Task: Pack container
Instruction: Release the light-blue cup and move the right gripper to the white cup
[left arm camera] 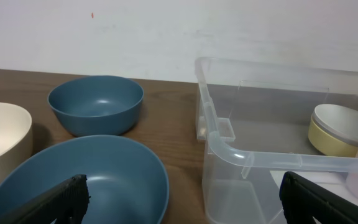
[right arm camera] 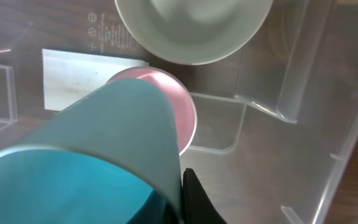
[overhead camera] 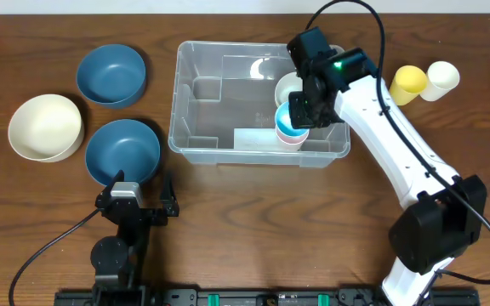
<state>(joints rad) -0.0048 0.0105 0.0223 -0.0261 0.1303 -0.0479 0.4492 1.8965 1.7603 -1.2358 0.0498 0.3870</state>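
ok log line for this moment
right gripper: shut on blue cup | blue cup: over pink cup inside container | left gripper: open

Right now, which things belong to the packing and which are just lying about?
In the job: container, teal cup in the right tool, pink cup and pale bowl inside.
Lying about, unpacked: far blue bowl, near blue bowl, cream bowl, yellow cup, white cup.

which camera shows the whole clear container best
Overhead: the container shows nearly whole, all four walls in frame. The left wrist view catches just two corners and some of the inside. The right wrist view, half blocked by a blue cup, shows floor, ribs, the white label, the pale bowl and the pink cup.
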